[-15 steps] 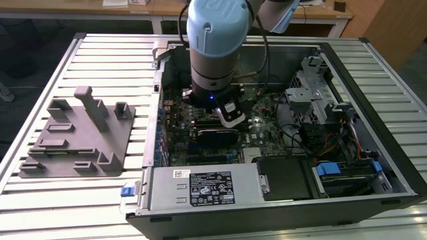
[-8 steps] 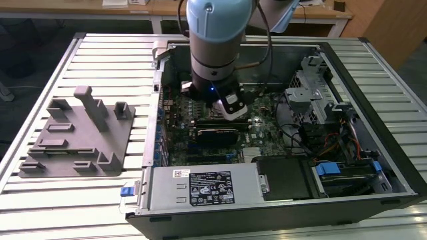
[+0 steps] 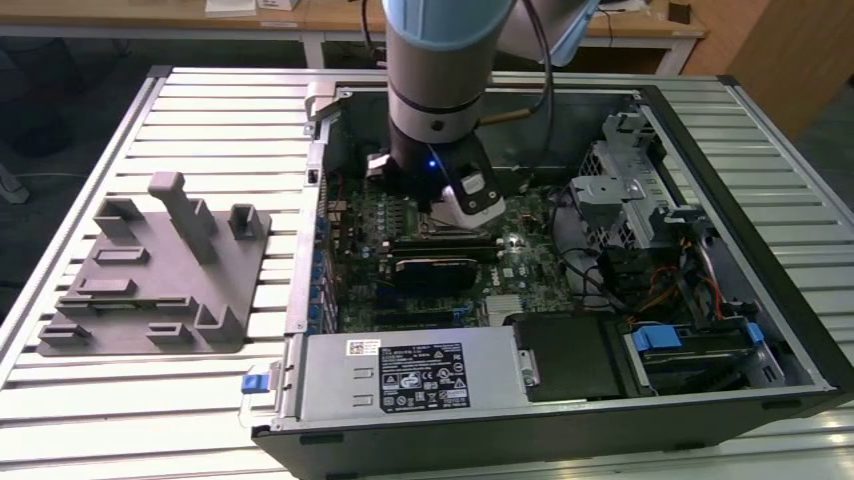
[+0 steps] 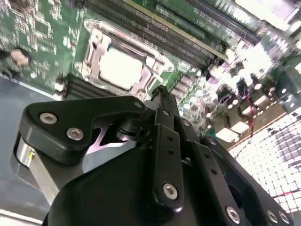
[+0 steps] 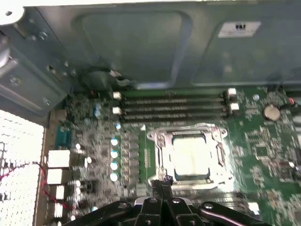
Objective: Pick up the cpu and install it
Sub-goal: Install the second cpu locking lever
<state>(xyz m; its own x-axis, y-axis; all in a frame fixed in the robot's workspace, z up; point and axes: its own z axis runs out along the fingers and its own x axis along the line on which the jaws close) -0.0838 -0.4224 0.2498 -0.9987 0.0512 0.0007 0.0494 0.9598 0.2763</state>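
The cpu (image 5: pixel 190 153), a pale silver-white square, lies flat inside the metal frame of the motherboard socket (image 5: pixel 157 150); it also shows in the second wrist view as the cpu (image 4: pixel 120 68). My gripper (image 5: pixel 162 181) hovers just beside the socket's edge with its black fingertips (image 4: pixel 160 94) pressed together and nothing between them. In the exterior view my gripper (image 3: pixel 454 225) is lowered into the open computer case, over the middle of the green motherboard (image 3: pixel 521 265).
A grey plastic fixture (image 3: pixel 154 265) with upright posts stands on the slatted table at the exterior view's left. Inside the case are the power supply (image 3: pixel 407 375), a drive cage (image 3: pixel 627 190) with cables, and the memory slots (image 5: pixel 174 106) beside the socket.
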